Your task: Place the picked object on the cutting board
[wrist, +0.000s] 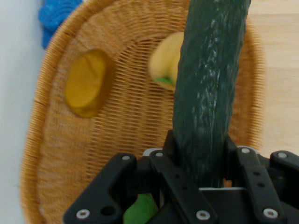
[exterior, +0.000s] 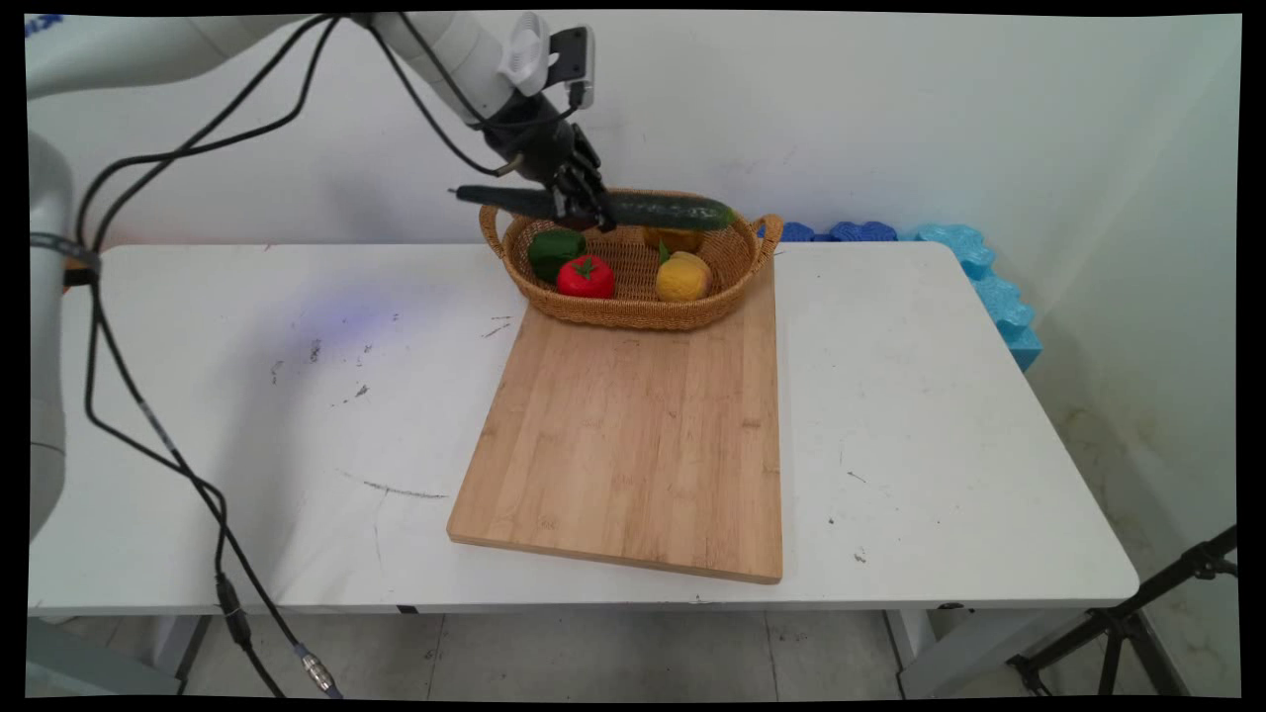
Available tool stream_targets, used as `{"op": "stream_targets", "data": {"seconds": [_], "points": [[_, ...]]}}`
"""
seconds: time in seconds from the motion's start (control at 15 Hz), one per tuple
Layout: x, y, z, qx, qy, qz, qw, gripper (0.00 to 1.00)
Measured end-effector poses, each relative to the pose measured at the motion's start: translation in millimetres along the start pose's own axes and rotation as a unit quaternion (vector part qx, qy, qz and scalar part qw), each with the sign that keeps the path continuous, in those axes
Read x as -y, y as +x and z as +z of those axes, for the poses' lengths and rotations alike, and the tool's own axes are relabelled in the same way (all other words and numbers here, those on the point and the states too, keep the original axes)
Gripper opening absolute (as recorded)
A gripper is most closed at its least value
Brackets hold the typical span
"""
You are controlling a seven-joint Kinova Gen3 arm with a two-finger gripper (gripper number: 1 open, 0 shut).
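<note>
My gripper [exterior: 584, 210] is shut on a long dark green cucumber [exterior: 653, 210], held level above the wicker basket [exterior: 633, 309]. In the hand view the cucumber [wrist: 210, 88] runs up from between the black fingers over the basket [wrist: 56, 140]. Inside the basket lie a green pepper [exterior: 554, 249], a red tomato [exterior: 586, 278], a yellow lemon [exterior: 682, 278] and an orange-yellow piece [exterior: 675, 238] at the back. The hand view shows the lemon [wrist: 166, 63], the orange-yellow piece [wrist: 86, 84] and a bit of the green pepper [wrist: 140, 210].
A bamboo cutting board [exterior: 633, 435] lies on the white table [exterior: 247, 415], with the basket at its far end. Blue foam pieces [exterior: 979, 277] sit along the wall at the back right. Black cables [exterior: 148, 425] hang from the arm on the left.
</note>
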Motion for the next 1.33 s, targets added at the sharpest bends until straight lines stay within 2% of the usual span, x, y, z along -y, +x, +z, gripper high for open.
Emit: {"op": "stream_targets", "data": {"seconds": [0.27,0.6,0.93,1.33], "points": [[-32,-16,-12,0.004,-0.021,-0.033,0.9992,0.00],[-72,-40,-10,0.015,-0.043,-0.066,0.9968,0.00],[-99,-54,4,0.019,-0.051,-0.082,0.9951,0.00],[-122,-61,32,0.013,-0.048,-0.092,0.9945,0.00]]}}
